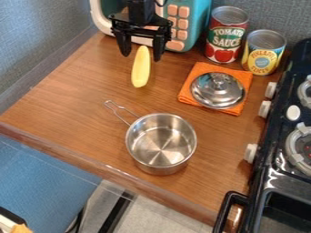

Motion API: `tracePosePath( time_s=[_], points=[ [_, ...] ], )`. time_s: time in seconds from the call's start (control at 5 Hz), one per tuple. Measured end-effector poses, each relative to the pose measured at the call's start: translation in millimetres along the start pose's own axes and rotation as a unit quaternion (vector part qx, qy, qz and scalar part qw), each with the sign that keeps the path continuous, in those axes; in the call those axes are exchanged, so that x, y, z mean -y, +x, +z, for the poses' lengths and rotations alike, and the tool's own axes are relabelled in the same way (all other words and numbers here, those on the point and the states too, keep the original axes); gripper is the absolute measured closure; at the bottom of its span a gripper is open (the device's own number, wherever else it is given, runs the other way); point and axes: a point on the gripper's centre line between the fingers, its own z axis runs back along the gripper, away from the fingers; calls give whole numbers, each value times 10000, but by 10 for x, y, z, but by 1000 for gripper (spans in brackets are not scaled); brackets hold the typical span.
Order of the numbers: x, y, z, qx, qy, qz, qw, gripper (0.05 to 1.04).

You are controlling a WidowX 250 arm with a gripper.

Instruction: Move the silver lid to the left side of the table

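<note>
- I have the pot (162, 141) standing on the counter (72, 91), my landmark.
- Behind it and to the right, the cloth (203, 68) lies flat, the lid (218, 89) on top.
- Farther behind the pot, also right, stand one can (226, 36) and a second can (264, 52).
- Right of the pot is the stove (276, 168).
- Behind the pot, slightly left, is a toy food piece (141, 68).
- Well behind the pot stands the toy microwave (197, 22).

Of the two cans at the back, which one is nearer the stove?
The shorter can, with the yellow and blue label. It stands right by the stove, while the taller can, with the red and green label, is farther from it.
</note>
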Motion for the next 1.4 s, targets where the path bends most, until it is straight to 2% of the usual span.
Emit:
tracePosePath(
  time_s=[0.2,0.4,0.6,0.8,1.0,1.2,1.4],
  points=[
    [0,-65,-155,-222,1,22,9998,83],
    [135,-73,-171,-221,0,-118,9997,83],
    [404,-85,-168,-204,-34,-411,9989,83],
    [834,-127,-151,-141,-105,-881,9960,83],
    [1177,-114,-130,-45,-223,-1089,9938,83],
    [1287,-58,-76,71,-306,-1074,9937,83],
    [1361,-56,-276,-118,-265,-1032,9942,83]
  ],
)
